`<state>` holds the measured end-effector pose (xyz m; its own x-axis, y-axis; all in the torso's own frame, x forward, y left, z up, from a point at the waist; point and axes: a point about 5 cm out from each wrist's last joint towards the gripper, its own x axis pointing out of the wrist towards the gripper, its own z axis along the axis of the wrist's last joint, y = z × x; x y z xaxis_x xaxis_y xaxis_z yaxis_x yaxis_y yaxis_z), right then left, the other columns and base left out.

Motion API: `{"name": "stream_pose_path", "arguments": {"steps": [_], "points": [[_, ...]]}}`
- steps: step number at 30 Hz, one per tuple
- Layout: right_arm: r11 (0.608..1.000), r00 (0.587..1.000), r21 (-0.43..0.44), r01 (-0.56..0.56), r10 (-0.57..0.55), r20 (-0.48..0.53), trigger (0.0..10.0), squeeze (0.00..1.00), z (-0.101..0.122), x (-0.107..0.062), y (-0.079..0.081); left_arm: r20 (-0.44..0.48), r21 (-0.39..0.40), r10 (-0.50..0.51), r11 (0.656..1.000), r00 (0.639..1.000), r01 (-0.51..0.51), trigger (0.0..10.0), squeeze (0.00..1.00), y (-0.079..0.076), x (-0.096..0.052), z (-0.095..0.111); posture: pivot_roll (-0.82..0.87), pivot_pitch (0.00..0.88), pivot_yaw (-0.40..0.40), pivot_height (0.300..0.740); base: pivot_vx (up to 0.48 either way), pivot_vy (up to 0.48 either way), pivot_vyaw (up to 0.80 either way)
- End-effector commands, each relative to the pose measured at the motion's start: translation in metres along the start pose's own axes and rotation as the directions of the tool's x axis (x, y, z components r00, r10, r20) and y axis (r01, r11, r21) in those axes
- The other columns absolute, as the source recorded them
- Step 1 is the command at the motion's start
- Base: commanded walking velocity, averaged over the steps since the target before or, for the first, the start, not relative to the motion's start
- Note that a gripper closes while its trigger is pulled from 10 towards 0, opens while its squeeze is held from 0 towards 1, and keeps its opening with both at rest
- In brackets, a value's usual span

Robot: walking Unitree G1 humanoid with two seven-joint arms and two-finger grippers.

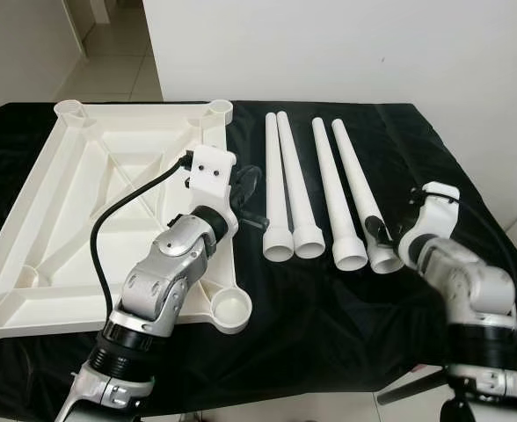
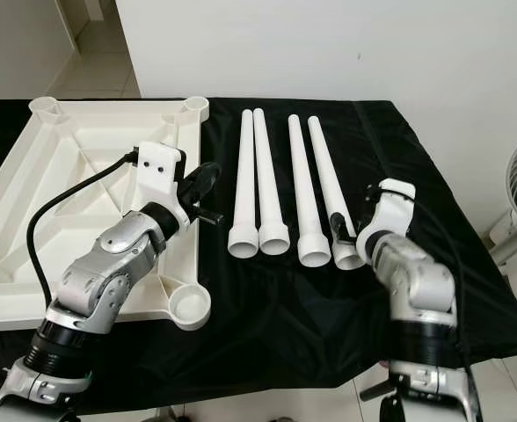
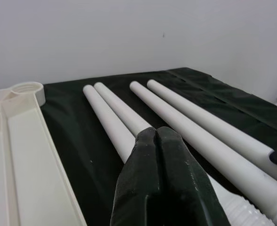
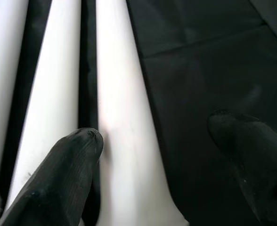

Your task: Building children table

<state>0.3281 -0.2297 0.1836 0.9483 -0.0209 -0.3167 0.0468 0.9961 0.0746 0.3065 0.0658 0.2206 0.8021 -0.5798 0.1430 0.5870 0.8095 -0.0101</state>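
**Right fingers straddle the outer leg**

The white plastic tabletop [image 1: 74, 220] lies upside down on my left, ribbed, with round sockets. My left gripper [image 1: 251, 195], fingers pressed together, hovers beside it. Four smooth tapered legs [image 1: 307, 189] lie pointing away from me. My right gripper [image 4: 157, 150], fingers spread, is over the rightmost leg [image 4: 124, 117], nearest.

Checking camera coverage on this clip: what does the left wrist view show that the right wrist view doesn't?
Left wrist view: the left gripper with fingers pressed shut, an edge of the tabletop with a corner socket, all four legs lying side by side, and the wall behind.

Right wrist view: the right gripper open, straddling the rightmost leg.

Both: white legs on the black cloth.
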Motion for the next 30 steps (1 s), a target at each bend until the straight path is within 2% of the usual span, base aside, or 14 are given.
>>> {"name": "stream_pose_path", "arguments": {"steps": [1,5,8,18,20,23,24,25,30], "points": [[1.000,0.999,0.017,-0.012,0.012,-0.038,10.0,0.00,-0.004,0.001,-0.002,-0.005,0.005,-0.207,0.978,0.978,0.207,10.0,0.00,-0.014,-0.003,0.001,-0.01,0.133,0.012,0.740,0.000,0.000,0.00],[0.998,0.994,0.040,-0.041,0.045,-0.103,10.0,0.00,-0.002,0.003,-0.003,-0.006,0.011,-0.214,0.977,0.977,0.214,10.0,0.00,-0.016,-0.005,0.003,0.00,0.143,0.001,0.740,0.000,0.000,0.00],[0.994,0.970,0.071,-0.085,0.099,-0.223,10.0,0.00,-0.002,0.004,-0.005,-0.009,0.009,-0.202,0.979,0.979,0.202,10.0,0.00,-0.016,-0.008,0.005,0.01,0.149,-0.010,0.740,0.000,0.000,0.00],[0.990,0.937,0.053,-0.129,0.139,-0.320,10.0,0.00,-0.002,0.005,-0.007,-0.006,0.001,-0.187,0.982,0.982,0.187,10.0,0.00,-0.016,-0.010,0.007,0.01,0.159,-0.038,0.740,0.000,0.000,0.00],[0.985,0.901,0.039,-0.168,0.169,-0.401,10.0,0.00,-0.015,0.006,-0.002,-0.002,-0.003,-0.189,0.982,0.982,0.189,10.0,0.00,-0.019,-0.011,0.008,0.01,0.157,-0.048,0.740,0.000,0.000,0.00],[0.983,0.885,0.036,-0.180,0.178,-0.431,9.8,0.00,-0.021,0.006,-0.001,-0.001,-0.005,-0.190,0.982,0.982,0.190,10.0,0.00,-0.019,-0.010,0.009,0.01,0.157,-0.048,0.740,0.000,0.000,0.00],[0.981,0.869,0.035,-0.191,0.186,-0.459,6.2,0.00,-0.028,0.006,0.001,0.002,-0.004,-0.192,0.981,0.981,0.192,10.0,0.00,-0.020,-0.011,0.009,0.01,0.155,-0.052,0.740,0.000,0.000,0.00],[0.979,0.848,0.042,-0.201,0.196,-0.492,0.3,0.00,-0.035,0.006,0.003,0.005,-0.007,-0.192,0.981,0.981,0.192,10.0,0.00,-0.020,-0.010,0.010,0.01,0.152,-0.055,0.740,0.000,0.000,0.00],[0.975,0.832,0.065,-0.212,0.215,-0.512,0.0,0.00,-0.038,0.005,0.005,0.009,-0.012,-0.192,0.981,0.981,0.192,10.0,0.00,-0.021,-0.009,0.012,0.01,0.144,-0.055,0.740,0.000,0.000,0.00]]}}
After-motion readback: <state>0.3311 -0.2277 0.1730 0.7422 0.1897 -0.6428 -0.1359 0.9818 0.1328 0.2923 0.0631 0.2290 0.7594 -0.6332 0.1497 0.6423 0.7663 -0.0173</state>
